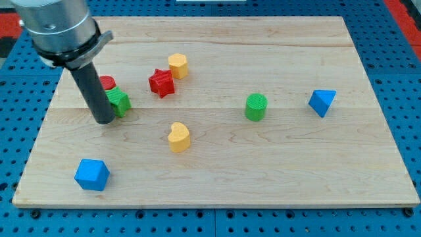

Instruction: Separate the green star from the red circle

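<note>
Near the counter's (276,164) left edge, the tool's tip (105,121) is pressed against the green star (120,103), grasping nothing; the red circle (106,83) is touched behind.

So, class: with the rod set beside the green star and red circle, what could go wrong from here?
1. My tip sits at the view's left of the green star, which touches the red circle; a push could drag both together.
2. A rightward push may send the green star into the red star.
</note>
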